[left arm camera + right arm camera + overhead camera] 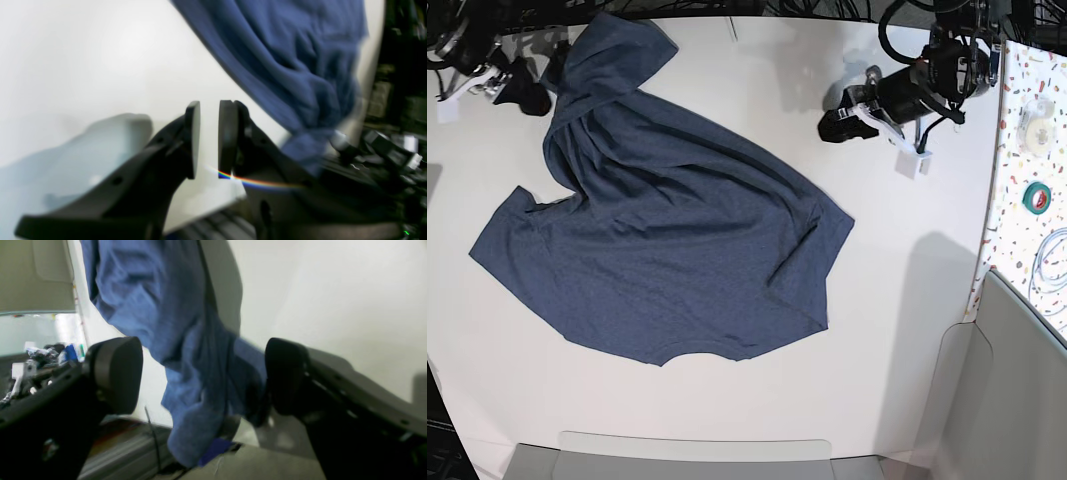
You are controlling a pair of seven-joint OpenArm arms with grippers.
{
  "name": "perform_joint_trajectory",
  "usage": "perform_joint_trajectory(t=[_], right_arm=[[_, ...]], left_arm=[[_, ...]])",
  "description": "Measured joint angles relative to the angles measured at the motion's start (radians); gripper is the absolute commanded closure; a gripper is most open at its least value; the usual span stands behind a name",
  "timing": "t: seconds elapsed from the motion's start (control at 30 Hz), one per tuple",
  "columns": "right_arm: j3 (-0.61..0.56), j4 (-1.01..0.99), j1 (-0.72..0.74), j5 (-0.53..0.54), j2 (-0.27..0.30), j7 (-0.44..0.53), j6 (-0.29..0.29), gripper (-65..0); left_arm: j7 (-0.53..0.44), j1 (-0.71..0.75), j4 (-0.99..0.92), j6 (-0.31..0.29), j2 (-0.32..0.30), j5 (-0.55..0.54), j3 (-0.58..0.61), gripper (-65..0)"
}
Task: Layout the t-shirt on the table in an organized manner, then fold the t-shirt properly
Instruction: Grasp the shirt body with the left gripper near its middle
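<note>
Shirt [657, 250] lies partly spread on the worktop [887, 300] — top corner bunched, no fold made. Right claw [203, 373] gapes around cloth, gripping nothing; left claw [208, 140] slightly open, empty.

Your base view is the clean one: even, bright overhead light, sharp across the frame, the table [907, 330] near blown-out white. You get soft grey shadows at its right side and beside the left arm's gripper [835, 126]. The t-shirt [667, 260] folds read fine.

Both wrist views are soft. In the left wrist view you have smear on the cloth and on the dark clutter at right, washed-out white upper left, and a rainbow lens flare streak just below the pads [228, 133].

In the right wrist view the shirt is smeared, the near gripper bodies are underexposed to black, and the background at left is out of focus.
</note>
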Motion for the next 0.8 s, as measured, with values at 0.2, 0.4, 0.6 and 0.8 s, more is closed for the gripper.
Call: perform_joint_trajectory(t=[0.2, 0.4, 0.6, 0.8], right_arm=[[0.020, 0.176, 0.049, -0.002, -0.037, 0.039, 0.000, -53.9], [-0.201, 0.261, 0.148, -0.256, -0.159, 0.023, 0.003, -10.7], [-0.319, 0.261, 0.199, -0.381, -0.203, 0.024, 0.000, 0.0], [-0.338, 0.261, 0.207, -0.383, -0.203, 0.031, -0.003, 0.0]], left_arm=[[-0.001, -0.082, -0.012, 0.000, -0.004, -0.073, 0.233, -3.7], [0.000, -0.232, -0.090, 0.005, 0.004, -0.078, 0.469, -2.7], [-0.025, -0.320, -0.297, 0.016, 0.047, -0.063, 0.488, -2.5], [-0.083, -0.316, -0.410, 0.013, 0.131, 0.050, 0.492, -2.5]])
